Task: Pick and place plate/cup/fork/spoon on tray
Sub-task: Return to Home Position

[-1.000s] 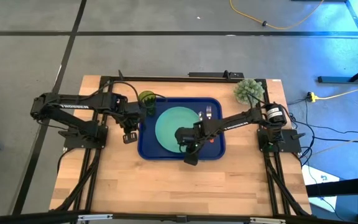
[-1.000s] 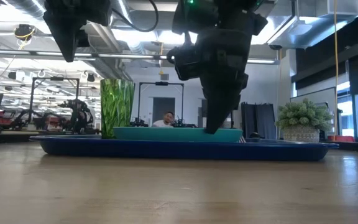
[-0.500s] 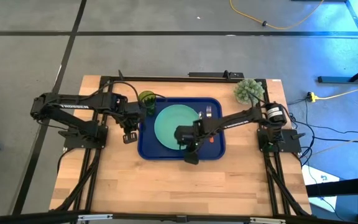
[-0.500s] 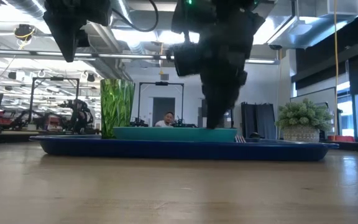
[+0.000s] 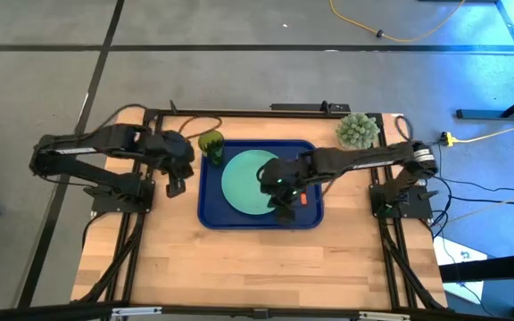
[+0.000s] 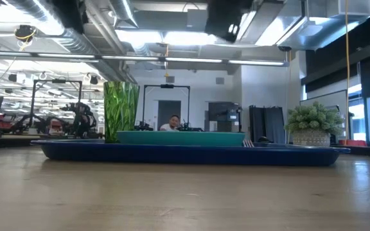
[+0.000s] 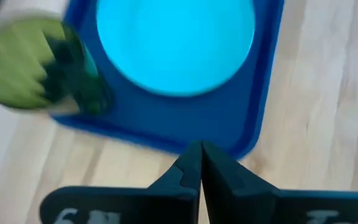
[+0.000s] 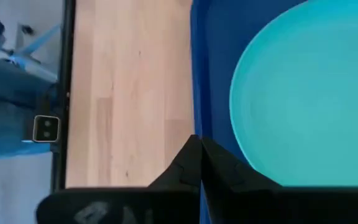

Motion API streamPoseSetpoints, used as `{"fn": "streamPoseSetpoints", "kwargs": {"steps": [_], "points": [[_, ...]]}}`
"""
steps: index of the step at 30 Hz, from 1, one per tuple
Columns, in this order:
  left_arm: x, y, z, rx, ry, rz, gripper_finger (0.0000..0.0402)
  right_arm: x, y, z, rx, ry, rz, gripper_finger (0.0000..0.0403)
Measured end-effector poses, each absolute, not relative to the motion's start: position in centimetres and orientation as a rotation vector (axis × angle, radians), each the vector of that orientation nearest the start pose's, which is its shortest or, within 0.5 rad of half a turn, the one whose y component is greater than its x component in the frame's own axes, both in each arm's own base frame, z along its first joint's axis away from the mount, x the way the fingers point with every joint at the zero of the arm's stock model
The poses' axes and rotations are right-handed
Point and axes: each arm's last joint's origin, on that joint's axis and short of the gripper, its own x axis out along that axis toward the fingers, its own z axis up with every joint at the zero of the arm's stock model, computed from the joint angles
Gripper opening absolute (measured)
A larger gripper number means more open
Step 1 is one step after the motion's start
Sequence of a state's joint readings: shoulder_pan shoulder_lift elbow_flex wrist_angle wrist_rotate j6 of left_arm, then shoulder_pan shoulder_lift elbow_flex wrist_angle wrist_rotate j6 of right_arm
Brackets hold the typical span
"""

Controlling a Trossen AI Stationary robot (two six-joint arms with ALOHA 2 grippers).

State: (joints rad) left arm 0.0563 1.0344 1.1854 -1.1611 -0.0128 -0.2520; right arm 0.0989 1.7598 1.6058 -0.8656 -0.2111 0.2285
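The dark blue tray [image 5: 211, 214] lies mid-table. The mint-green plate [image 5: 244, 183] lies flat on it, and the dark-green cup [image 5: 211, 144] stands upright at the tray's far left corner. My right arm hides most of the fork and spoon; only a bit of orange-red handle [image 5: 303, 198] shows on the tray right of the plate. My right gripper [image 8: 198, 158] is shut and empty, raised over the tray's near part beside the plate [image 8: 309, 99]. My left gripper [image 7: 199, 163] is shut and empty, above the wood left of the tray [image 7: 253, 118].
A pale green fuzzy plant [image 5: 357, 130] stands at the table's far right corner. Bare wood [image 5: 257, 267] stretches from the tray to the table's near edge. In the low view the plate [image 6: 182, 136] and cup [image 6: 121, 110] stand on the tray [image 6: 191, 153].
My right gripper has risen off the plate's near right part and now stands well above the tray. My left gripper has risen. The plate stays flat on the tray.
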Motion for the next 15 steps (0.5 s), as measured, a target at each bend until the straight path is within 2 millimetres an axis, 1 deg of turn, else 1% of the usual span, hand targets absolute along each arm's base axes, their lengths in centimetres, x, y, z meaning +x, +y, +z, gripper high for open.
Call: {"fn": "streamPoseSetpoints", "kwargs": {"steps": [5, 9, 12, 15], "points": [[14.9, 0.8, 36.6, -0.187, 0.797, 0.124, 0.0, 34.5, 4.0, 34.3, 0.249, 0.921, 0.157, 0.0005], [13.3, 0.7, 37.7, -0.138, 0.687, 0.094, 0.0, 32.4, 3.7, 36.7, 0.221, 0.845, 0.137, 0.0005], [11.9, 0.7, 38.2, -0.099, 0.643, 0.098, 0.0, 30.5, 3.4, 38.8, 0.172, 0.772, 0.127, 0.0005], [10.4, 0.6, 38.8, -0.078, 0.578, 0.093, 0.0, 28.7, 2.9, 40.1, 0.115, 0.743, 0.115, 0.0005]]}}
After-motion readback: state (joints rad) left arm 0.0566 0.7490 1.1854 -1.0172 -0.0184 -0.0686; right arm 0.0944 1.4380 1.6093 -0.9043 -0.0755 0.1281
